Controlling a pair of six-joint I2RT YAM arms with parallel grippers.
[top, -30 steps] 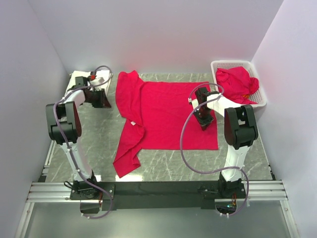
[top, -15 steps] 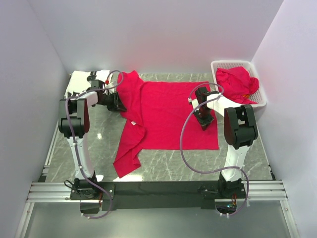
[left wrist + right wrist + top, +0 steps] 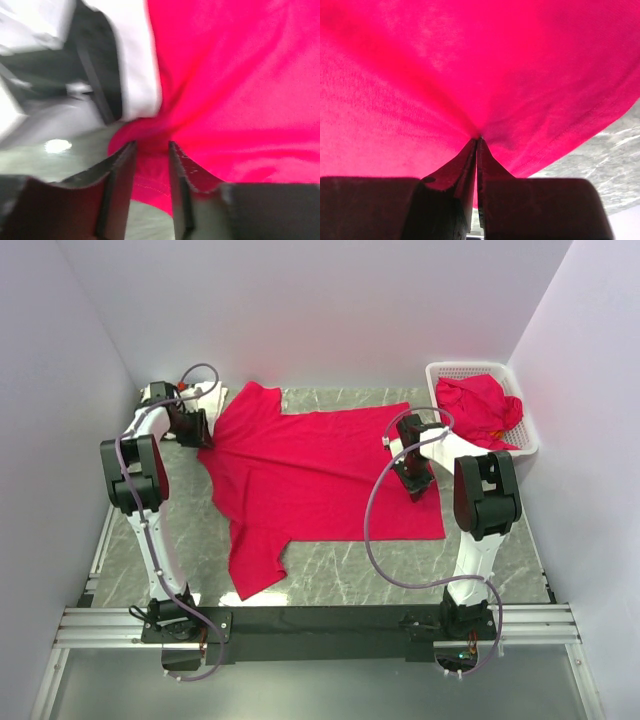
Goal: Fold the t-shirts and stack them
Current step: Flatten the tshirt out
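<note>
From above, the red t-shirt lay spread on the marble table, drawn between the left gripper at its far-left edge and the right gripper near its right hem. The left wrist view showed narrowly parted fingers opening at bunched red cloth. The right wrist view showed that pincer pressed together on a fold of the shirt.

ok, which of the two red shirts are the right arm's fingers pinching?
The spread-out red t-shirt, pinched near its right edge. The other red t-shirt lies crumpled in the white basket, untouched.

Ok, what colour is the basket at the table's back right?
White, with a lattice pattern; the basket shows best in the top external view.
</note>
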